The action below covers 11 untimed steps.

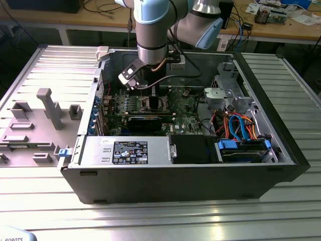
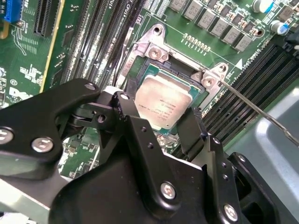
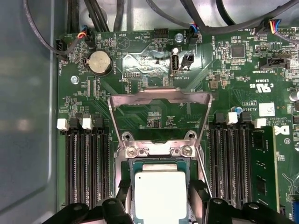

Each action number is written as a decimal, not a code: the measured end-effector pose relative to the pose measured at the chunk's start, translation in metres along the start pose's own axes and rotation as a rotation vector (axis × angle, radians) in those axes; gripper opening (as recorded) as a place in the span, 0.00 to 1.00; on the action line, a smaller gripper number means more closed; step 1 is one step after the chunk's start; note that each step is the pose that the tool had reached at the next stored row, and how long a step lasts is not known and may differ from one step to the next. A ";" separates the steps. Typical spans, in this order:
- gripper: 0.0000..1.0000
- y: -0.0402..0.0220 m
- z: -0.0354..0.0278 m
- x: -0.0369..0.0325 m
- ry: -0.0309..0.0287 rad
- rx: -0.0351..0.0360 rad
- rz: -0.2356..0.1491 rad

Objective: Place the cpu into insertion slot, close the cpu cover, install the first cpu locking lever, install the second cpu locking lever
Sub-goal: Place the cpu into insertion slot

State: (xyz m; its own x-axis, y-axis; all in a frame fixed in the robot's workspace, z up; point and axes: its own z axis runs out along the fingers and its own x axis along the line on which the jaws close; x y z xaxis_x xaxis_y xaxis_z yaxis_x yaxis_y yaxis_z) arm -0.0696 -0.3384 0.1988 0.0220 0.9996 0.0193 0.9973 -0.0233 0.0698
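Note:
The cpu (image 2: 164, 103) is a silvery square chip with a green rim. It sits level over the insertion slot (image 2: 141, 59), whose dark centre still shows on the side away from the gripper. My gripper (image 2: 156, 116) straddles the chip, one black finger (image 2: 122, 105) against each of two opposite edges, shut on it. In the first wrist view the cpu (image 3: 160, 193) lies between the fingers (image 3: 198, 191), below the hinge screws. The cpu cover (image 3: 161, 94) stands flipped open beyond the slot. A thin wire locking lever (image 2: 261, 112) sticks out to one side. In the exterior view the gripper (image 1: 150, 100) reaches down into the computer case.
Rows of memory slots (image 3: 88, 163) flank the socket on both sides. A long black card (image 1: 145, 122), a power supply (image 1: 125, 150) and a drive bay with blue and orange cables (image 1: 241, 131) fill the case. Grey fixtures (image 1: 47, 108) stand at the exterior view's left.

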 end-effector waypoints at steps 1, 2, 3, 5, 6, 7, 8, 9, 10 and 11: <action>0.61 0.0001 -0.0016 0.0000 -0.0001 0.0000 0.000; 0.61 0.0002 -0.0034 0.0000 -0.0002 0.0000 0.000; 0.61 0.0003 -0.0047 0.0001 -0.0001 0.0001 0.000; 0.61 0.0006 -0.0088 0.0001 -0.0002 0.0001 0.001; 0.60 0.0007 -0.0106 0.0002 -0.0002 0.0001 0.001; 0.60 0.0009 -0.0115 0.0002 -0.0001 0.0002 0.001; 0.53 0.0009 -0.0123 0.0002 -0.0002 0.0003 0.001; 0.53 0.0011 -0.0133 0.0002 -0.0001 0.0005 0.001; 0.41 0.0014 -0.0162 0.0003 -0.0001 0.0016 0.001; 0.41 0.0016 -0.0184 0.0003 -0.0002 0.0025 0.001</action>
State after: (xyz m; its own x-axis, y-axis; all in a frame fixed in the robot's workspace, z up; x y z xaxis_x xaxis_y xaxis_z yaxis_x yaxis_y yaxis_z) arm -0.0693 -0.3384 0.2172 0.0228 0.9996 0.0192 0.9974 -0.0240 0.0673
